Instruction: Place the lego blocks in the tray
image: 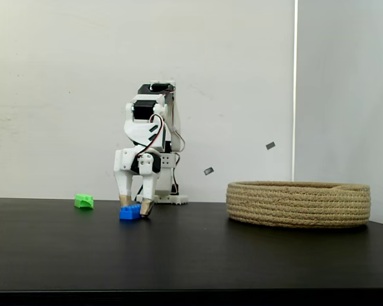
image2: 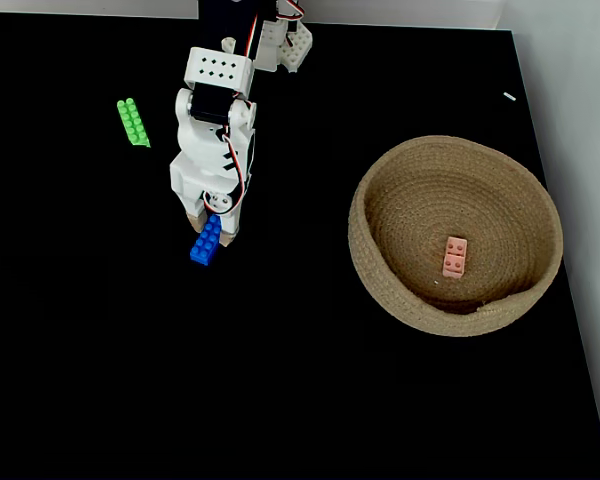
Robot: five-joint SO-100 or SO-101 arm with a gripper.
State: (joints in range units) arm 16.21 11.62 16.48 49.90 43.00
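Black and matte, the tabletop (image: 191, 248) runs across the side-on fixed view beneath a plain off-white wall (image: 64, 83); a second, greyer wall panel (image: 345, 83) meets it at right, and two small dark marks sit on the wall above the basket. White arm (image: 154, 137) folds down at left of centre, its hand (image: 133, 206) lowered to the surface with one tan fingertip either side of the blue brick (image: 129, 213). Fingers are about the brick; whether they press on it cannot be told. Green brick (image: 84, 201) lies on the tabletop to the left, apart from the hand. Rope basket (image: 299, 204) stands at right, well apart from the arm; its wall hides its contents here.

From the fixed view looking down, the tabletop (image2: 280, 380) is uniformly black, with pale wall or floor along the top and right edges. Arm body (image2: 212, 140) covers most of the hand (image2: 208, 222); the blue brick (image2: 207, 240) projects from under it towards lower left. Green brick (image2: 132, 121) lies long and narrow at upper left. This view opens the basket (image2: 380, 275): the pink brick (image2: 455, 256) lies inside on the floor, right of centre, studs up.
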